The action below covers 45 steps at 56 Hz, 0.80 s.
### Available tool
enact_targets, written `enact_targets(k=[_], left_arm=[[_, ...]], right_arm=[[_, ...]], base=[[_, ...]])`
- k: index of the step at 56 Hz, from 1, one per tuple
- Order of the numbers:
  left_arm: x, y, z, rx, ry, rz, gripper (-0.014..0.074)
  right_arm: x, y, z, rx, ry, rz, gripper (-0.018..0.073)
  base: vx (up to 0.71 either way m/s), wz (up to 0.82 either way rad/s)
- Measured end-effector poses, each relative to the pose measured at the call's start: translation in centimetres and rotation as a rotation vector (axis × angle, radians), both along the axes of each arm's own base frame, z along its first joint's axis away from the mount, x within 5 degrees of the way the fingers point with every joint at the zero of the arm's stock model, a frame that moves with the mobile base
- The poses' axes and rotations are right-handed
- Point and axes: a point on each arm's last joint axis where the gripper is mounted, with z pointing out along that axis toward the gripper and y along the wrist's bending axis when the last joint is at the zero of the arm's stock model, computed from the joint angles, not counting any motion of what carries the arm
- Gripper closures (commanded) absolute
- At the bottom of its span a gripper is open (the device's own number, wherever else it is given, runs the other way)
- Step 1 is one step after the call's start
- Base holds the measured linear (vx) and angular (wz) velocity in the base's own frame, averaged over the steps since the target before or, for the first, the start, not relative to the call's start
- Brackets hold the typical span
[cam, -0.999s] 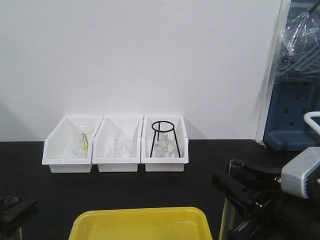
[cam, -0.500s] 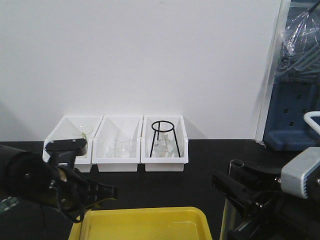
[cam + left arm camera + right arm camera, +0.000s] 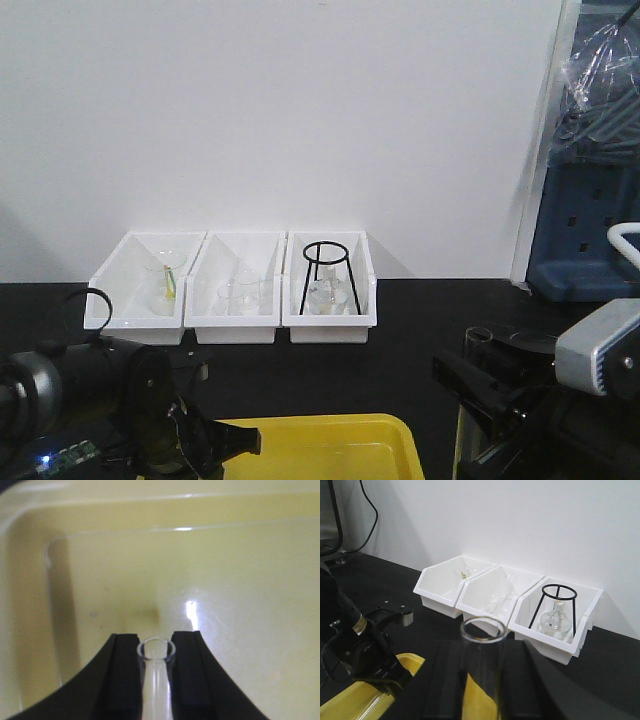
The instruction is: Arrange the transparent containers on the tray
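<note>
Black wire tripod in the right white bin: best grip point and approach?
Pinch the top ring of the black wire tripod, coming straight down. It stands upright in the white bin, whose walls screen its legs, and a round flask sits between them, so the ring looks freest.

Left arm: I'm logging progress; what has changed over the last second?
The left end effector, shut on the narrow clear glass test tube, swung in from the left and now hangs over the left end of the shallow yellow plastic tray. The right end effector, holding the wider clear glass tube, barely shifted; the three white bins stayed put.
</note>
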Motion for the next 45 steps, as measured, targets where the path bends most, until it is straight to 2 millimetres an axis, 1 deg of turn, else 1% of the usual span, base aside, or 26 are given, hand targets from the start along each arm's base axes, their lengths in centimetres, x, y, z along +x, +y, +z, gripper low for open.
enact_targets(k=[7,16,23,28,36,41,45], left_arm=[[0.1,0.0,-0.8,0.012,0.013,-0.002,0.0413],[0.3,0.2,-1.1,0.043,0.008,-0.02,0.0262],[0.3,0.3,-1.3,0.067,0.002,-0.031,0.018],[0.4,0.4,-1.3,0.077,-0.002,-0.037,0.0162],[0.4,0.4,-1.1,0.079,-0.006,-0.039,0.0164],[0.3,0.5,-0.3,0.071,-0.028,-0.039,0.0164],[0.2,0.5,1.1,0.063,-0.073,-0.051,0.0164]], right_arm=[[0.0,0.0,0.0,0.0,0.0,0.0,0.0571],[0.0,0.0,0.0,-0.001,0.001,-0.001,0.0571],[0.0,0.0,0.0,-0.001,0.001,-0.001,0.0571],[0.0,0.0,0.0,-0.002,0.002,-0.002,0.0571],[0.0,0.0,0.0,-0.002,0.002,-0.003,0.0571],[0.0,-0.1,-0.1,-0.003,0.007,-0.008,0.0571],[0.1,-0.1,-0.1,0.003,0.02,-0.017,0.0571]], base=[[0.0,0.0],[0.0,0.0],[0.0,0.0],[0.0,0.0],[0.0,0.0],[0.0,0.0],[0.0,0.0]])
